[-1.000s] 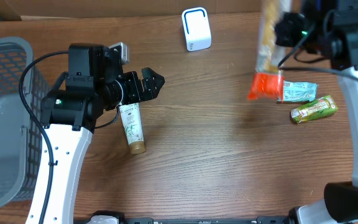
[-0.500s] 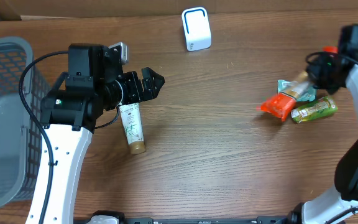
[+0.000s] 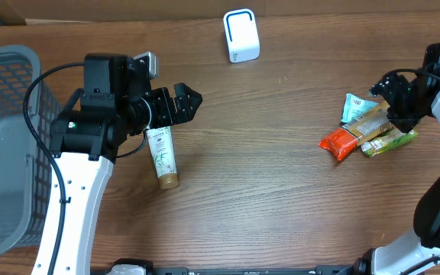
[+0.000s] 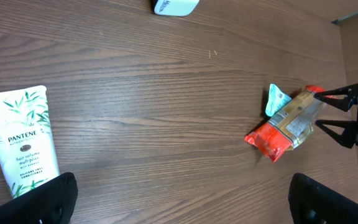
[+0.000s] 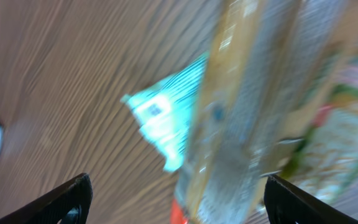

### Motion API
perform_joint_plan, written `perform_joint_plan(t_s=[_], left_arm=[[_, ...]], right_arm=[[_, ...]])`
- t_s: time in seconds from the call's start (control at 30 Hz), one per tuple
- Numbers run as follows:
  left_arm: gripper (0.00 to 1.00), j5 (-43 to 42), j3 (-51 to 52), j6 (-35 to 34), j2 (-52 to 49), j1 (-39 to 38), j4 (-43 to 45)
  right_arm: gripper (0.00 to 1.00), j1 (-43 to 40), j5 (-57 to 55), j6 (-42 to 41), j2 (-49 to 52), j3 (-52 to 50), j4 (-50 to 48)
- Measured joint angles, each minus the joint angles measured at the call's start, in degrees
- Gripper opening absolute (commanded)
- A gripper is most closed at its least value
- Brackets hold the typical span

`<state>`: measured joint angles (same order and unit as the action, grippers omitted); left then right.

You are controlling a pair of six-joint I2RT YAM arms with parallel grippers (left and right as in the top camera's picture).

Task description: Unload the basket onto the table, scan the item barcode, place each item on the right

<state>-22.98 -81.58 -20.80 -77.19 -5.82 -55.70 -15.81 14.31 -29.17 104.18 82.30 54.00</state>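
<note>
Overhead, the right tool [image 3: 389, 104] stood with its jaws spread wide at the far right of the wooden desk [image 3: 281, 191], gripping nothing. Between and just beyond its fingertips lay the long clear plastic packet with tan contents and orange-red ends [image 3: 355, 132]. It rested slantwise on the desk, one red end toward the tool and the other pointing away. The right wrist view, badly blurred, showed the same packet running up between the open fingers.

The packet leaned against a small teal sachet [image 3: 355, 107] and a green snack packet [image 3: 393, 140], all three touching in one heap. No barcode could be made out on it in any view.

The white box-shaped scanner with a blue outline [image 3: 241, 36] stood well apart, at the desk's far edge. With the packet lying down and nowhere near the scanner, I judged that no scan was under way; whether one was finished the pictures did not tell.

The left tool [image 3: 186, 103] hung open and empty above a white Pantene tube [image 3: 161, 155].
</note>
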Motion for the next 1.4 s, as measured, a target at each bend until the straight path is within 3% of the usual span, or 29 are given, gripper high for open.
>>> perform_joint_plan(t_s=[0.23,0.4,0.77,0.93,1.07,1.1,1.2,1.23,1.4], left_arm=[[1.00,0.00,0.00,0.00,0.00,0.00,0.00],[1.00,0.00,0.00,0.02,0.00,0.00,0.00],[1.00,0.00,0.00,-0.02,0.00,0.00,0.00],[1.00,-0.37,-0.07,3.45,0.00,0.00,-1.79],[0.97,5.44,-0.26,4.63,-0.20,-0.17,-11.61],[0.88,8.11,-0.28,4.13,-0.44,-0.20,-14.19],[0.12,16.83,-0.22,0.76,-2.12,-0.20,-20.04],[0.04,19.47,-0.09,-0.46,-2.93,-0.20,-20.87],[0.04,29.03,3.82,-7.19,-6.99,-0.20,-18.34]], right_arm=[[0.89,3.61,11.15,7.08,-4.24,0.02,0.61],[0.90,13.18,14.84,9.88,-6.69,0.11,0.72],[0.94,32.06,11.45,10.95,-6.58,0.11,0.66],[0.94,31.12,9.31,10.97,-6.56,0.11,0.35],[0.95,25.83,8.57,10.97,-6.56,0.11,0.96],[0.95,24.72,8.33,10.97,-6.56,0.11,1.07],[0.95,21.68,7.76,10.97,-6.56,0.11,1.20],[0.95,21.07,7.72,10.97,-6.56,0.11,1.25],[0.95,20.46,7.67,11.02,-6.56,0.11,1.75]])
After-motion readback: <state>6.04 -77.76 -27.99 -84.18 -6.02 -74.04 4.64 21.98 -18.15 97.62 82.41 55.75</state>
